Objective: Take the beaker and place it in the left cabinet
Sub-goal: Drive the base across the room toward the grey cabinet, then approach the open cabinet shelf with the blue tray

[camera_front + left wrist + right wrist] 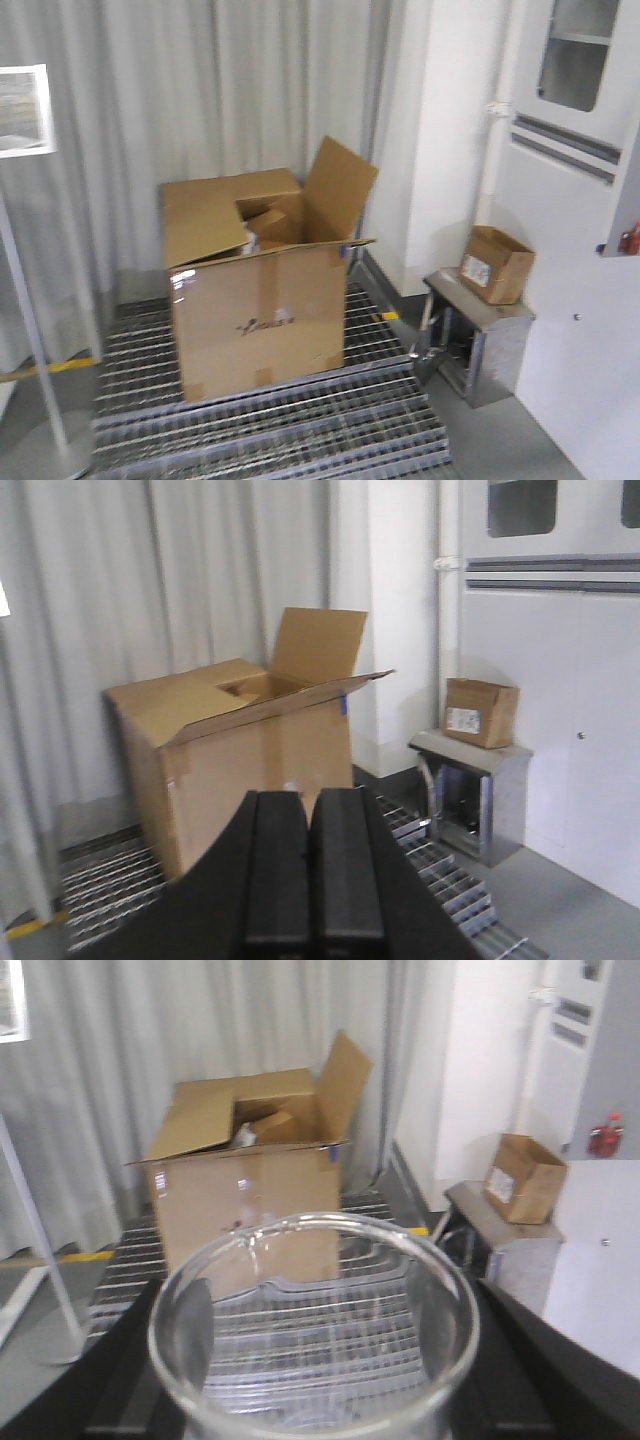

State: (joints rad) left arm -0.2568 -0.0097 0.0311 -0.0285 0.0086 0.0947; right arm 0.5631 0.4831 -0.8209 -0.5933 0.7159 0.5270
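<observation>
In the right wrist view the beaker (pixel 318 1224), a clear glass one with a pour spout on its far-left rim, fills the lower half of the picture. My right gripper (pixel 314 1365) is shut on it, a black finger (pixel 115 1385) on each side of the glass. My left gripper (pixel 311 825) is shut with nothing between its black pads, which nearly touch, and it points at a cardboard box. The left cabinet is out of view. Neither gripper shows in the front view.
A large open cardboard box (pixel 262 290) stands on a metal floor grating (pixel 300 425) before grey curtains. To the right a small cardboard box (pixel 495 263) rests on a steel stand (pixel 480 345) beside a white windowed wall unit (pixel 575 170). A pole stand (pixel 35 390) is at left.
</observation>
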